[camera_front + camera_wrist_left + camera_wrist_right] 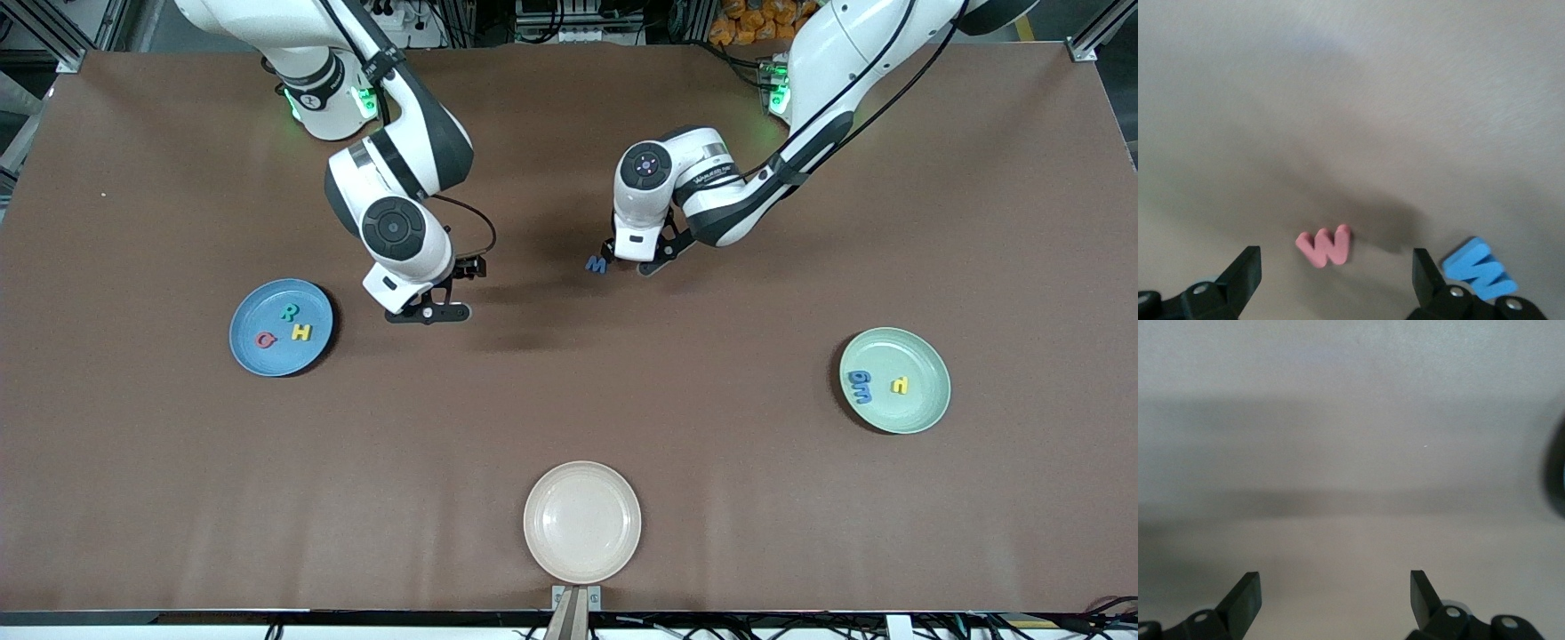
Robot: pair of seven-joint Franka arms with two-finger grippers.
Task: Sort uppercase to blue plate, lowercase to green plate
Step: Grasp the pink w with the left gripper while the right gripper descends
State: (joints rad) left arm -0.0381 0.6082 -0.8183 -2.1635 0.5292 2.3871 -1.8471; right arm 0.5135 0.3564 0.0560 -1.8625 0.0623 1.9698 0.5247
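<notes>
The blue plate (252, 354) holds the teal R (290, 313), yellow H (302, 332) and red G (265, 340). The pale green plate (925, 404) holds the blue e and g (860, 387) and the yellow p (900, 385). The blue M (596, 264) lies on the table between the arms. My left gripper (633, 260) is open just above the table beside it. In the left wrist view the red m (1325, 245) lies between the open fingers of the left gripper (1336, 263), with the blue M (1481, 270) just outside one finger. My right gripper (431, 311) is open and empty over bare table beside the blue plate; it also shows in the right wrist view (1335, 587).
A cream plate (581, 522) sits empty at the table edge nearest the front camera. The brown table (569, 400) stretches wide between the plates.
</notes>
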